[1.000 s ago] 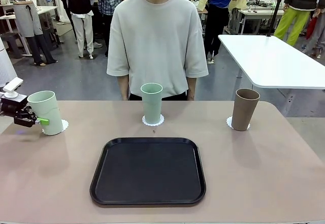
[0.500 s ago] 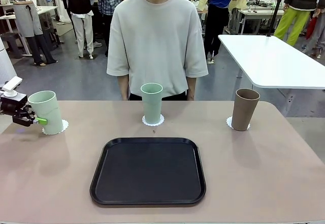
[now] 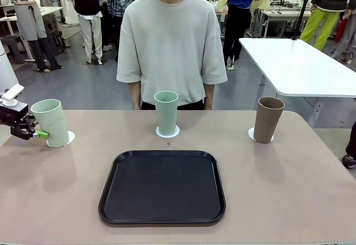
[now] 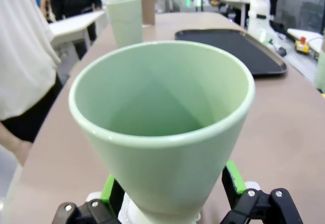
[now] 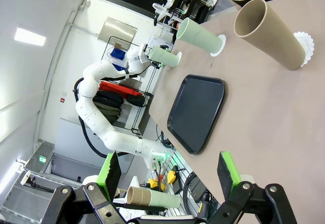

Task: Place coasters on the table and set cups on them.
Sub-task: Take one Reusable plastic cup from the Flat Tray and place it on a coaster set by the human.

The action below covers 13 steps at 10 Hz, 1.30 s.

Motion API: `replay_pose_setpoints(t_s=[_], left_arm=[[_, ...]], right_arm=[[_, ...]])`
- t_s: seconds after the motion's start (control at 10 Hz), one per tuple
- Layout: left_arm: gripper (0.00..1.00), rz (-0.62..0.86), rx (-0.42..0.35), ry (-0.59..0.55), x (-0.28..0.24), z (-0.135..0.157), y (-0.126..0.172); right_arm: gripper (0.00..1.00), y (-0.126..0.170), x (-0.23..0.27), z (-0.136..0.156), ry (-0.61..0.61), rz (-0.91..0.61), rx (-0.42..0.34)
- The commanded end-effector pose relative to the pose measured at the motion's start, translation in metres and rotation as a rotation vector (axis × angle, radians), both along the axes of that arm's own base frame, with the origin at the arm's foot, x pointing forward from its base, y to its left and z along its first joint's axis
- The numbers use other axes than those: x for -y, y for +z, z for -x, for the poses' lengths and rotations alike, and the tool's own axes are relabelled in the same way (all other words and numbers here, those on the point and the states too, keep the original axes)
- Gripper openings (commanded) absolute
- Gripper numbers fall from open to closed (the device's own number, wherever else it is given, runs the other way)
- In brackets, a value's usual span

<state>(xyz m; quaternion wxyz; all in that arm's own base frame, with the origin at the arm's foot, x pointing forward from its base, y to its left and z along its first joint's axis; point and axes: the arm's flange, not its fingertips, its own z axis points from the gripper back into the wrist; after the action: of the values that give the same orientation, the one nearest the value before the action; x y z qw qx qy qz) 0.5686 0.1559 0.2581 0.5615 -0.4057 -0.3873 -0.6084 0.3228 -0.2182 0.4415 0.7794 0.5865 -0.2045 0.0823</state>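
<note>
Cups (image 3: 166, 111) upright on 3 coasters (image 3: 167, 131), tray (image 3: 162, 186) bare.

The table (image 3: 289, 184) bears a black tray (image 3: 162, 186) and three coasters (image 3: 167, 131).

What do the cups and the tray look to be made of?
Green cups and brown cup: likely matte plastic or ceramic; smooth thick rims, no glare. Black tray: probably plastic, semi-gloss, soft sheen along its raised rim.
</note>
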Motion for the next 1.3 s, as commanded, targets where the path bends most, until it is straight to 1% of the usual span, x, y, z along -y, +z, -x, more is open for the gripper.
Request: replay_pose_setpoints(t_s=[0.0,0.1,0.3,0.5,0.6,0.8,0.9,1.1,1.2], left_arm=[[1.00,-0.111,0.040,-0.033,-0.008,-0.001,0.006],[1.00,-0.176,0.048,-0.045,-0.016,0.001,0.013],[1.00,-0.290,0.100,-0.011,-0.039,0.004,0.043],[1.00,-0.467,0.149,0.031,-0.063,0.017,0.092],[1.00,-0.538,0.187,0.044,-0.069,0.030,0.129],[1.00,-0.614,0.303,0.060,-0.057,0.069,0.201],[1.00,-0.668,0.367,0.063,-0.042,0.089,0.226],[1.00,-0.800,0.453,0.080,-0.012,0.112,0.264],[1.00,-0.871,0.470,0.086,0.008,0.123,0.279]], right_arm=[[1.00,0.001,-0.001,0.000,0.000,-0.014,0.007],[1.00,0.001,-0.001,0.000,0.000,-0.014,0.007],[1.00,0.001,-0.001,0.000,0.000,-0.014,0.007],[1.00,0.001,-0.001,0.000,0.000,-0.014,0.007],[1.00,0.001,-0.001,0.000,0.000,-0.014,0.007],[1.00,0.001,-0.001,0.000,0.000,-0.014,0.007],[1.00,0.001,-0.001,0.000,0.000,-0.014,0.007],[1.00,0.001,-0.001,0.000,0.000,-0.014,0.007],[1.00,0.001,-0.001,0.000,0.000,-0.014,0.007]])
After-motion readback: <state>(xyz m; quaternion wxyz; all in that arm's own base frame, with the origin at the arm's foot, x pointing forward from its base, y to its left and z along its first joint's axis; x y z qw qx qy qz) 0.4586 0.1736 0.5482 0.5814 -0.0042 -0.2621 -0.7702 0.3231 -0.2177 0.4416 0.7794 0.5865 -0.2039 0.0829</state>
